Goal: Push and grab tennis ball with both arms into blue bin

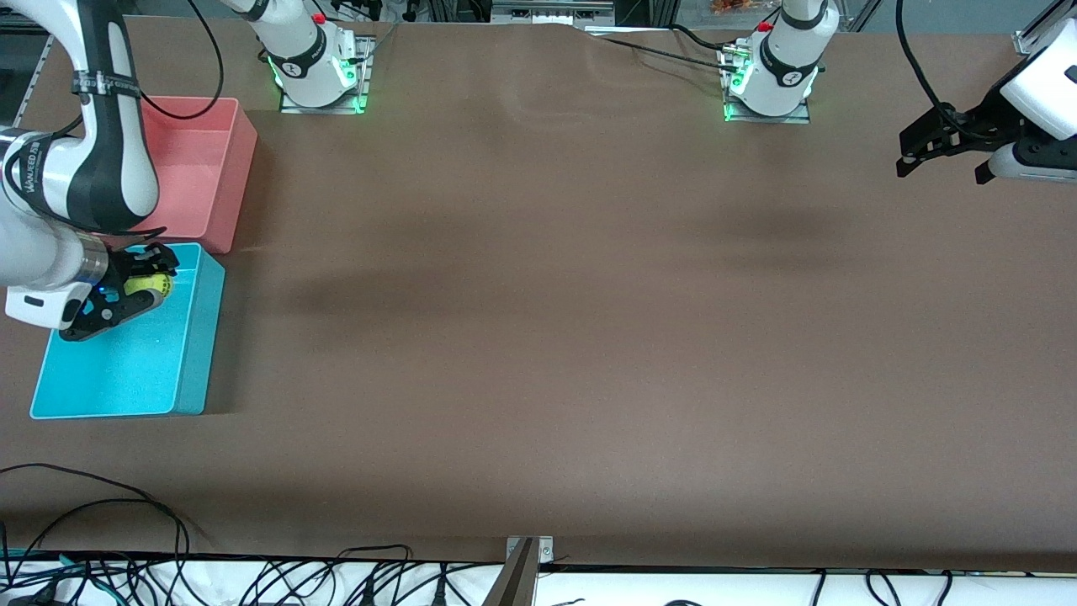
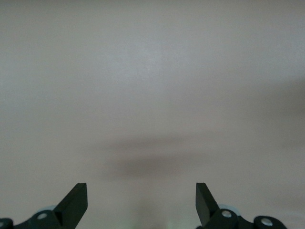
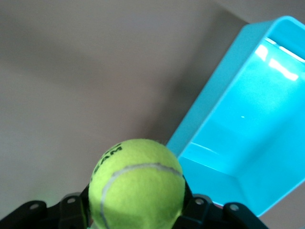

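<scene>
A pink bin (image 1: 202, 168) sat on the brown worktop (image 1: 555, 337) toward the right arm's end. Black cables (image 1: 252, 581) lay tangled along the white edge nearest the front camera, beside what looked like a metal bracket (image 1: 526, 568).

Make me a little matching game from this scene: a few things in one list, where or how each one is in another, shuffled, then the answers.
Things:
1. tennis ball
2. blue bin
3. pink bin
4. left gripper

States:
A. open, over bare table at the left arm's end
B. farther from the front camera than the other bin
C. clamped in the right gripper
D. under the right gripper

Pairs: 1-C, 2-D, 3-B, 4-A
</scene>
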